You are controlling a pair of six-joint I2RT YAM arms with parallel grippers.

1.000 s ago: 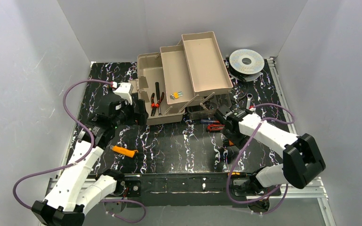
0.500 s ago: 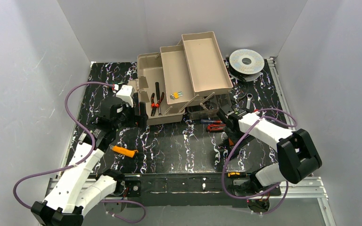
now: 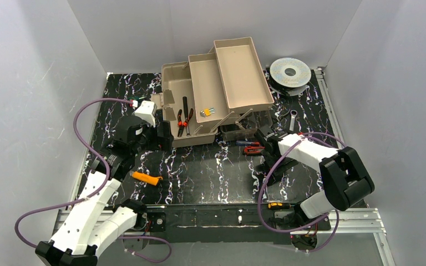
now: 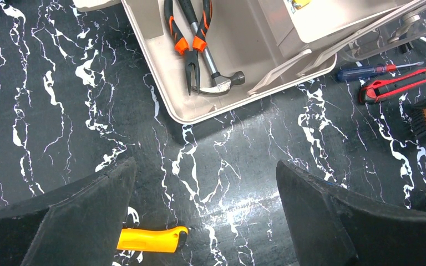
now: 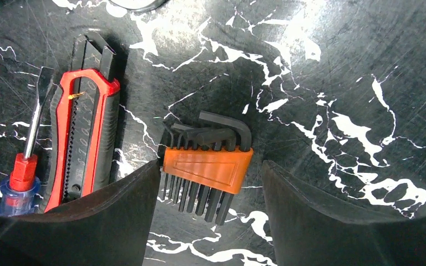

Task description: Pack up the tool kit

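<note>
The taupe toolbox (image 3: 169, 77) stands at the back with its beige trays (image 3: 244, 72) folded out. Red-handled pliers (image 4: 188, 39) and a hammer (image 4: 216, 83) lie in its base. My left gripper (image 4: 205, 163) hangs open over the mat by the box's front corner. A yellow-orange handled tool (image 4: 147, 239) lies beside its left finger. My right gripper (image 5: 211, 166) is open and low, straddling an orange-holdered hex key set (image 5: 208, 166), whose holder lies close to the left finger. A red utility knife (image 5: 83, 149) and a screwdriver (image 5: 25, 166) lie just left of it.
A round silver wire spool (image 3: 290, 72) sits at the back right. A small silver tool (image 3: 293, 117) lies on the mat right of the box. A small yellow piece (image 3: 208, 112) rests in the middle tray. White walls enclose the marbled black mat (image 3: 211, 172).
The right arm's elbow has swung left while its gripper has lowered over the hex key set. The left arm has shifted slightly. Both grippers stay open.
</note>
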